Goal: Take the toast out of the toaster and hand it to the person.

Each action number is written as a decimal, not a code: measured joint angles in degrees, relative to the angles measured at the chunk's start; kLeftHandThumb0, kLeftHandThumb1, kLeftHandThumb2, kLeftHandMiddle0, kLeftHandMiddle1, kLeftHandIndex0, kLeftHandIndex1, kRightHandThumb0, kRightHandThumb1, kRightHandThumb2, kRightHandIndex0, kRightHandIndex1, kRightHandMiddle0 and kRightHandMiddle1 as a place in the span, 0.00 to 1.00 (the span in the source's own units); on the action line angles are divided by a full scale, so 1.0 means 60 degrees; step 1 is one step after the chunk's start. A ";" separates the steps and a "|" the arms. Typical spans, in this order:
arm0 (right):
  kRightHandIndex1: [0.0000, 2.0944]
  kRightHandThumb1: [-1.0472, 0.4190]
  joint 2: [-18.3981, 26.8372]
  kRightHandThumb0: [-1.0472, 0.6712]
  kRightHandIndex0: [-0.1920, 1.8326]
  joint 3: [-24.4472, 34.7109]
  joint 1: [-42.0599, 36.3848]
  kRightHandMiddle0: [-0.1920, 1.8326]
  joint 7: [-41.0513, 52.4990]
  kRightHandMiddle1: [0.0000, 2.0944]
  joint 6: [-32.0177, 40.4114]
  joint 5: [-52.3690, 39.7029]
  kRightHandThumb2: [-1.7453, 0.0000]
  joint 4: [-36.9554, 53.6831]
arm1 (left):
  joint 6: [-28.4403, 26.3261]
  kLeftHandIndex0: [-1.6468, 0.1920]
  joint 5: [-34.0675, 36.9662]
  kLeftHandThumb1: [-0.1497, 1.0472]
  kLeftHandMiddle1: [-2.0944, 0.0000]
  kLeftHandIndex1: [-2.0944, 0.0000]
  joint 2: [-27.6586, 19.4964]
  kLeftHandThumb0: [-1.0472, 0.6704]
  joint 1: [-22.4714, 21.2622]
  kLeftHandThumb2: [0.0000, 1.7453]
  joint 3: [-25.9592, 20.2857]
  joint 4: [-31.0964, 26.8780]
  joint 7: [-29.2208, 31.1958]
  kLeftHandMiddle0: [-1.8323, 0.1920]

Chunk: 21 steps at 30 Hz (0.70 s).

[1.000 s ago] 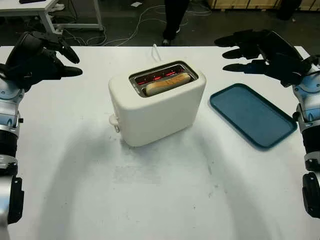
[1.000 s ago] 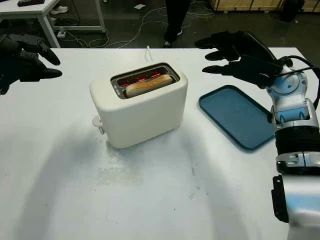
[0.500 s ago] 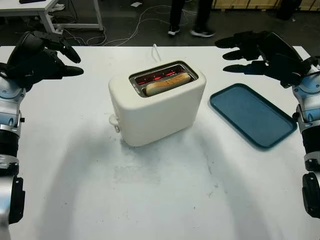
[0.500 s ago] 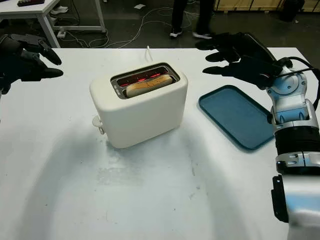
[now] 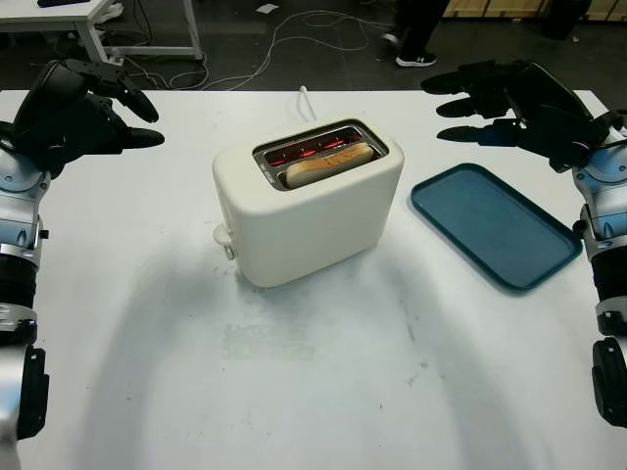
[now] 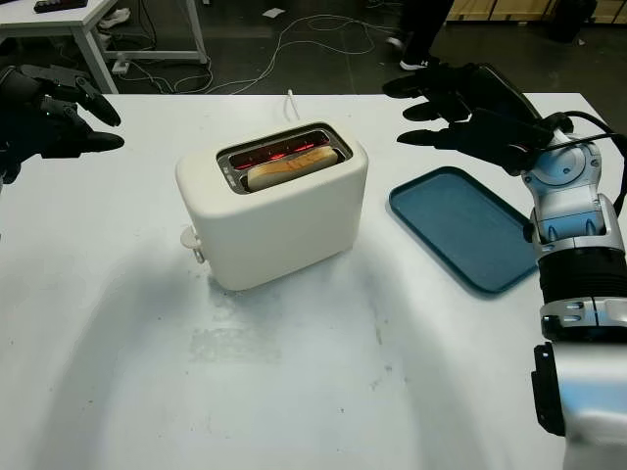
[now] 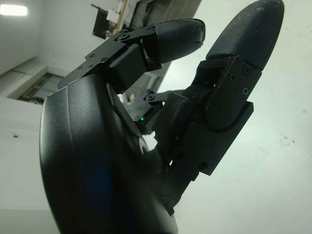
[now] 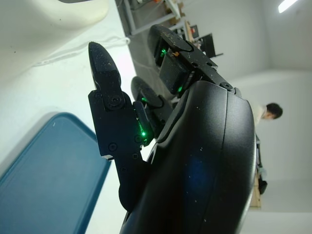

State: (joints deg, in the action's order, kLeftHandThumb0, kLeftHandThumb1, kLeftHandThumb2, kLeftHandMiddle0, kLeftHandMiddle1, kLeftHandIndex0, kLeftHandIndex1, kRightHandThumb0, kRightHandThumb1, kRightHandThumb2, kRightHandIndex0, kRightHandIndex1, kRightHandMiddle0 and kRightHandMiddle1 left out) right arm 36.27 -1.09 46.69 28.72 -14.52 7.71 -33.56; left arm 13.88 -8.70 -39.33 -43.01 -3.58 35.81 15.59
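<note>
White table (image 5: 323,392) bears toaster (image 5: 306,201) holding toast (image 5: 328,164), beside blue tray (image 5: 493,225).

**A robot test room, not a home kitchen**

This looks like a lab or workshop where people try out robots. A big plain white table (image 5: 294,392) stands on a dark floor (image 5: 245,49). Loose white cables (image 5: 294,29) snake across that floor behind the table. Another white table on metal legs (image 5: 93,24) stands at the far left, and something made of light wood (image 5: 490,8) sits along the back. A person's legs and shoes (image 5: 416,34) are at the far side. The right wrist view shows high pale walls, a long ceiling light (image 8: 287,5), desks with dark screens (image 8: 207,44), and a person (image 8: 265,114) by the wall.
</note>
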 measured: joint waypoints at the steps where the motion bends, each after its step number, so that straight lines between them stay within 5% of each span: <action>1: 0.00 0.13 0.0000 0.39 0.49 0.0000 0.0000 0.44 0.0000 0.00 0.0000 0.0000 1.00 0.0000 | 0.0009 0.37 0.0000 0.70 0.53 0.52 0.0000 0.00 0.0000 0.00 0.0000 0.0004 -0.0001 0.37; 21: 0.00 0.13 0.0000 0.41 0.49 0.0000 -0.0066 0.44 0.0000 0.00 0.0018 0.0000 1.00 0.0209 | 0.0125 0.36 0.0001 0.71 0.54 0.53 0.0000 0.00 0.0009 0.00 -0.0003 0.0099 -0.0002 0.36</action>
State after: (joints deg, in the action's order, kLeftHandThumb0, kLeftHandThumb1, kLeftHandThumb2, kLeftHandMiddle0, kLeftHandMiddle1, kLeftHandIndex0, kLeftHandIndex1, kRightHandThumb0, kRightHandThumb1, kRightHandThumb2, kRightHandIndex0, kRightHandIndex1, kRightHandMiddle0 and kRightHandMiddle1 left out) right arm 36.27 -1.09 46.29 28.72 -14.41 7.71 -32.31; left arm 14.63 -8.69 -39.33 -42.95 -3.60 36.41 15.58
